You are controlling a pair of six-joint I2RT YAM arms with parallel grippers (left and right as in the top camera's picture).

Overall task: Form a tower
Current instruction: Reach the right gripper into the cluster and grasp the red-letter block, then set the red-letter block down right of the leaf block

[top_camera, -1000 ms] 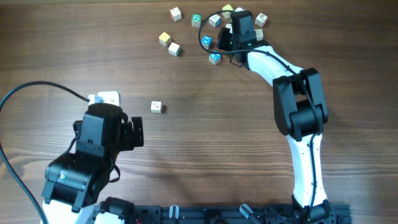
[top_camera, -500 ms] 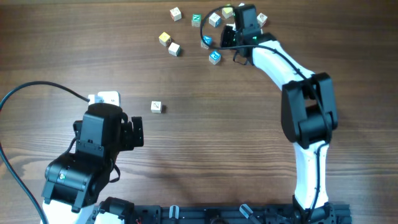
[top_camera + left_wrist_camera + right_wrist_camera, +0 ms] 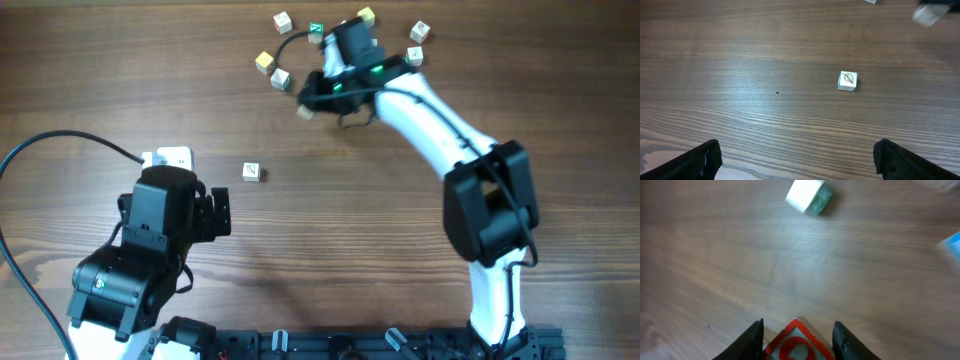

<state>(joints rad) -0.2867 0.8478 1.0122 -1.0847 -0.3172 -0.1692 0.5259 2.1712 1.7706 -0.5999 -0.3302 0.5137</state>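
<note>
The right gripper (image 3: 798, 332) is clamping a small red-marked wooden cube (image 3: 796, 349), beyond and right of the lone white leaf-printed wooden cube (image 3: 251, 172). No tower is showing yet. In my judgement, the held cube needs lowering squarely onto 1 base cube and releasing gently. The left gripper (image 3: 802, 162) is hanging near that leaf cube, jaws wide apart.

Operator, take your bearings from the small white wooden cube with a brown leaf drawing (image 3: 251, 172), sitting alone on the brown wood-grain table (image 3: 330, 240). Just left of it you've got a small white box-shaped device (image 3: 170, 158), and a black cable (image 3: 60, 141) curves away further left. Well beyond the leaf cube lie loose cubes: a pale yellow wooden cube (image 3: 264, 62), a white cube (image 3: 280, 78) just beside it, and another white cube (image 3: 283, 20) further back.
</note>
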